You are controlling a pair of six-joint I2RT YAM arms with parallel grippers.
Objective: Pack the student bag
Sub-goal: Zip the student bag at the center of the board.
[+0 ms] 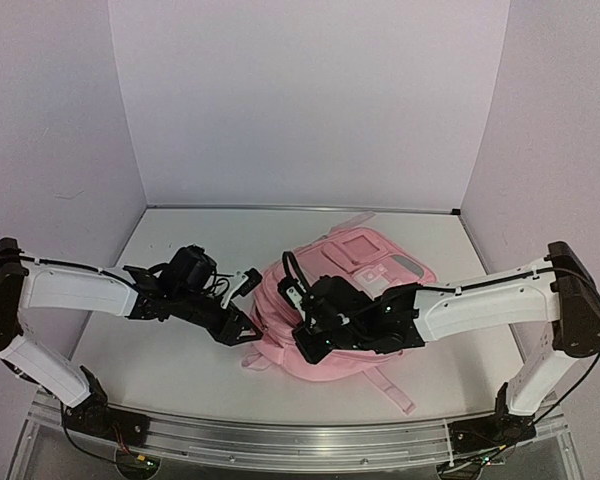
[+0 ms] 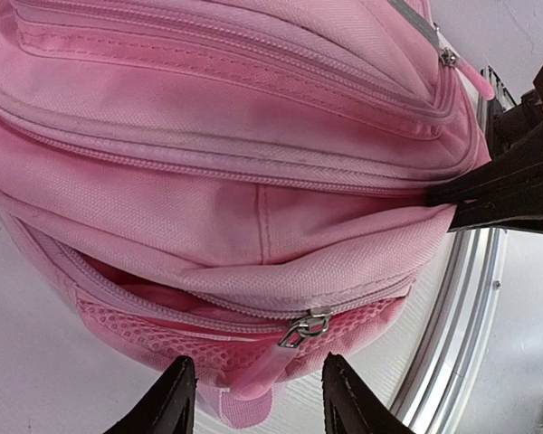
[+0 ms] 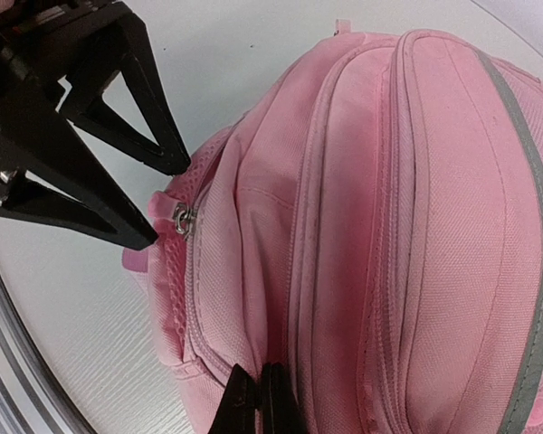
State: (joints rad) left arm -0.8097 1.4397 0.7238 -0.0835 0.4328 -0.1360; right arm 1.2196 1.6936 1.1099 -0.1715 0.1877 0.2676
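Both hands at one end of the bag [image 1: 360, 258]
Left hand [image 2: 256, 362] was open, fingers either side of a zip pull [image 2: 303, 327]; right hand [image 3: 259, 372] was closed, pinching bag fabric; the bag lay pockets-up on the surface [image 1: 180, 360], right of centre

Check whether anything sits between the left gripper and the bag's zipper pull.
Nothing visible does. The open left gripper faces the zipper pull on the student bag with only clear space between; the right gripper pinches bag fabric off to one side.
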